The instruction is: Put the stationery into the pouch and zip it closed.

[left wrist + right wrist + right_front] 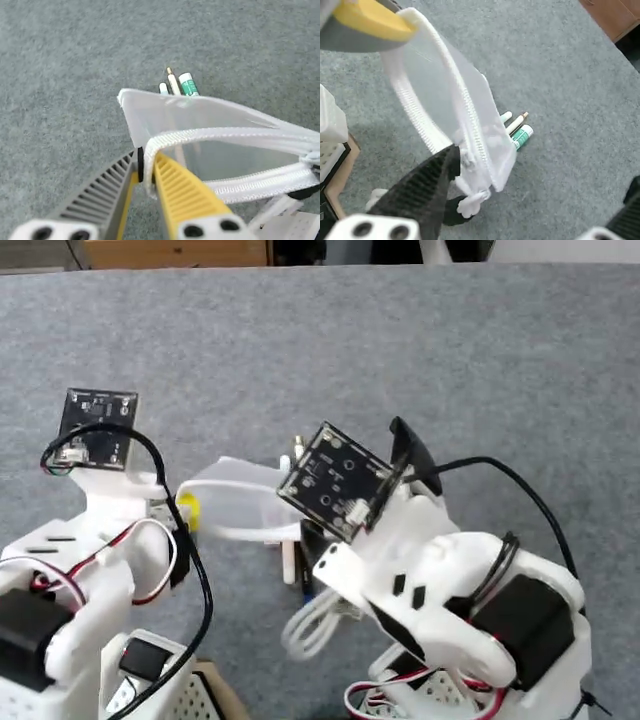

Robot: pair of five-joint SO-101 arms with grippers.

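Observation:
A translucent white pouch hangs between the two arms, its zipper mouth gaping. My left gripper, yellow and grey, is shut on one end of the pouch's zipper tape. My right gripper is open, with one black finger beside the zipper slider at the pouch's other end. A white pen, a pencil and a green-labelled stick lie on the grey carpet, partly hidden behind the pouch. Their tips show past the pouch's edge.
Grey carpet stretches away beyond the pouch. A looped white cable lies in front of the right arm's base. A wooden board corner sits near the front edge beside the left arm.

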